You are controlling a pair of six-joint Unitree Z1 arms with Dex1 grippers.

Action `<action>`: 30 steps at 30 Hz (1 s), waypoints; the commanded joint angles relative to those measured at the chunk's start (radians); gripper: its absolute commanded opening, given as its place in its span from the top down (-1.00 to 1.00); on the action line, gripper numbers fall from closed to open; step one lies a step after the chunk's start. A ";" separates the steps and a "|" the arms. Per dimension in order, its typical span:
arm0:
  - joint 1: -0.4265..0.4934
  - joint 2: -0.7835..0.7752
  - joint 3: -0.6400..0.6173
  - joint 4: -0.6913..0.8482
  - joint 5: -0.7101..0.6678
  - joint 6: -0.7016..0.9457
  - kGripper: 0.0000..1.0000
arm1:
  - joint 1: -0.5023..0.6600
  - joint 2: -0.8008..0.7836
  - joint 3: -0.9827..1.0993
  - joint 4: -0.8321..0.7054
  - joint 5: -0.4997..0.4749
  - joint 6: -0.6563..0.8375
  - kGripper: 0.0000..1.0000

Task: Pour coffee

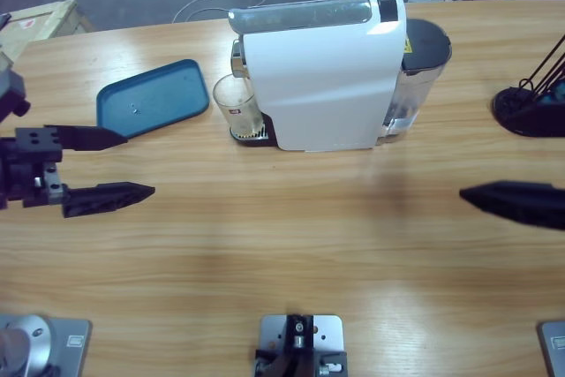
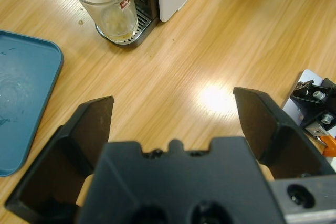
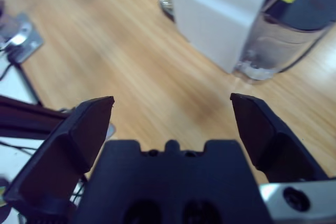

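- Currently, both claws are released and grasp nothing: the left claw (image 1: 108, 163) hovers over the counter (image 1: 282, 253) near the blue tray (image 1: 154, 96), and the right claw (image 1: 512, 200) hangs well apart at the opposite end.
- We locate the coffee (image 2: 119, 23) as a shallow tan layer in the bottom of the clear glass (image 1: 237, 106), which stands on the drip grille of the white coffee machine (image 1: 327, 72).
- We judge the step in hand to be the approach to the glass with the left claw.
- We advise a level, low approach, jaws straddling the glass wall, clear of the machine front.
- We close gently; smooth glass may slip or tip.
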 commanded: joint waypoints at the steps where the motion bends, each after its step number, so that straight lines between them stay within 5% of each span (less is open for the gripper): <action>1: -0.014 -0.019 0.032 0.012 0.010 -0.003 -0.97 | -0.024 0.015 0.035 -0.003 0.004 -0.050 -1.00; 30: -0.014 0.117 0.018 -0.026 0.017 0.001 -0.97 | -0.037 0.025 0.063 -0.037 -0.023 -0.032 -1.00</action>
